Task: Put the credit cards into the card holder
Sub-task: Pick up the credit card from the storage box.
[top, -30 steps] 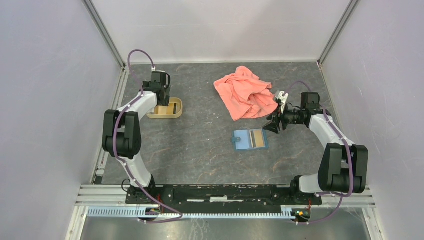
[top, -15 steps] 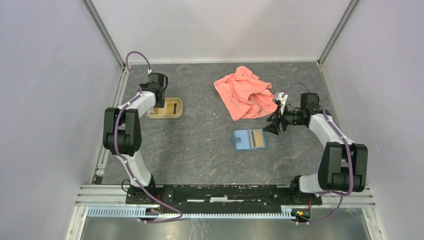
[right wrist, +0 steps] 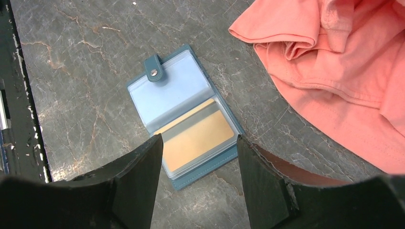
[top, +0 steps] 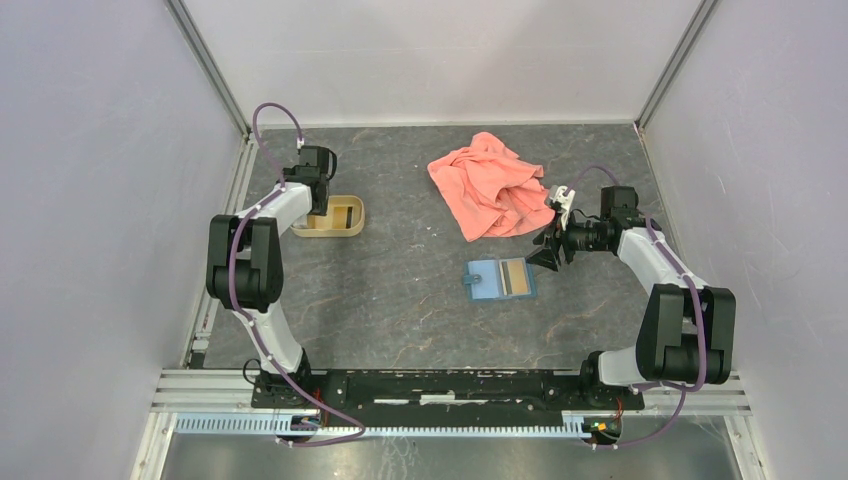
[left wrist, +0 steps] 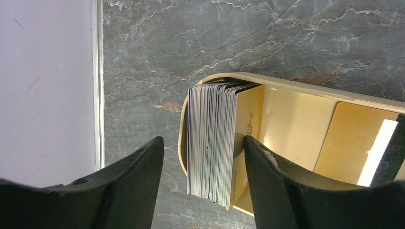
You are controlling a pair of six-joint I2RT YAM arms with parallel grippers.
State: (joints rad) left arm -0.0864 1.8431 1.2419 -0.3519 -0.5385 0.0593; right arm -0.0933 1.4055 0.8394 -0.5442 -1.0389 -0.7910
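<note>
Nearest the arm bases lies the card holder (right wrist: 184, 112), opened flat on the table, with one orange card (right wrist: 193, 140) already in the pocket on the side away from its snap. The right gripper (right wrist: 197, 143) hangs just over that side of the card holder, fingers spread and pinching nothing.

Well off to the card holder's left and farther back sits the tan tray (left wrist: 286, 88). There the credit cards (left wrist: 212, 119) stand on edge in a tight stack at the tray's end. The left gripper (left wrist: 204, 143), plainly the nearer arm, straddles that stack with its fingers spread. One finger is outside the tray wall and clear of the cards; the other is inside, close against the outermost orange face. The card faces are turned toward the fingers, so I'd say a squeeze would take the pack across its thickness.

Beyond the card holder lies the pink cloth (top: 490, 185).
</note>
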